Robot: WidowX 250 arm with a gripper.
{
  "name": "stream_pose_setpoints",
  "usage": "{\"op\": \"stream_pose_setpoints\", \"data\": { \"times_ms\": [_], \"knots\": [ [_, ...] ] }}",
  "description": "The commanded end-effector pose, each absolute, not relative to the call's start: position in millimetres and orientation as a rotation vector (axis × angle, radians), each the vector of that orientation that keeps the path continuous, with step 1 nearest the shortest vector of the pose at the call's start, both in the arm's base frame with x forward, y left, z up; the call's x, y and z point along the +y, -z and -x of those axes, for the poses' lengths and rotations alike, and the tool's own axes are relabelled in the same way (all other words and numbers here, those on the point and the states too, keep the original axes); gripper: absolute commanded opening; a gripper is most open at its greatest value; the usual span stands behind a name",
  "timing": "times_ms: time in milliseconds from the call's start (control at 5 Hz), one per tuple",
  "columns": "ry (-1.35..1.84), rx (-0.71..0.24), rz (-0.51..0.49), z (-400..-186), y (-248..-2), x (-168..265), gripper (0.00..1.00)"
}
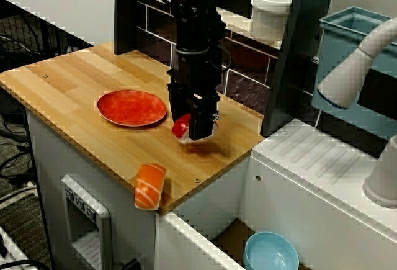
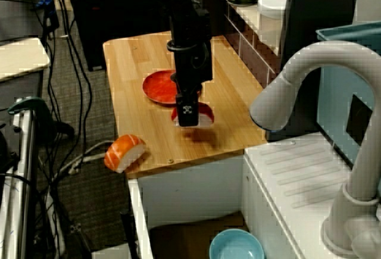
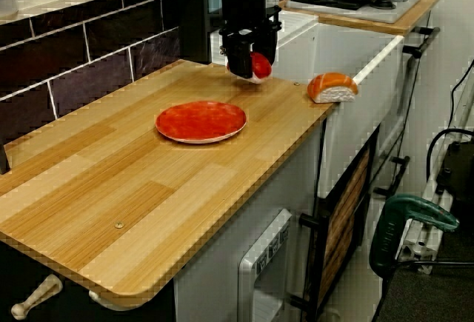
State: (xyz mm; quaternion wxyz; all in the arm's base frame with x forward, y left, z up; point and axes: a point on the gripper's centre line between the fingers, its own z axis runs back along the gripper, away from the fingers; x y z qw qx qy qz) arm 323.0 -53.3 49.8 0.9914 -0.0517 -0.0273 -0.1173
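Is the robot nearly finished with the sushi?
Not yet. Done: the gripper is shut on the red sushi, clear of the counter. In hand: it hangs beside the red plate, not over it. Left: the plate is bare, and the salmon sushi lies at the counter's edge.

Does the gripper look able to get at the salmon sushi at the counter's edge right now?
Probably not yet: the gripper is shut on a red sushi piece, held above the counter. The way itself looks free, with nothing between it and the salmon sushi.

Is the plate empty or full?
Empty: the plate is bare; the gripper holds the red sushi beside it.
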Motion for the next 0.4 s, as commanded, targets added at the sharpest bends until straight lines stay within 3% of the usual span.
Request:
{"op": "stream_pose_setpoints", "data": {
  "times_ms": [0,200],
  "knots": [
    [0.201,-0.109,0.104,-339.3,-59.5,-50.0,0.00],
    [0.138,-0.107,0.113,-339.0,-58.7,-44.6,1.00]
  ]
}}
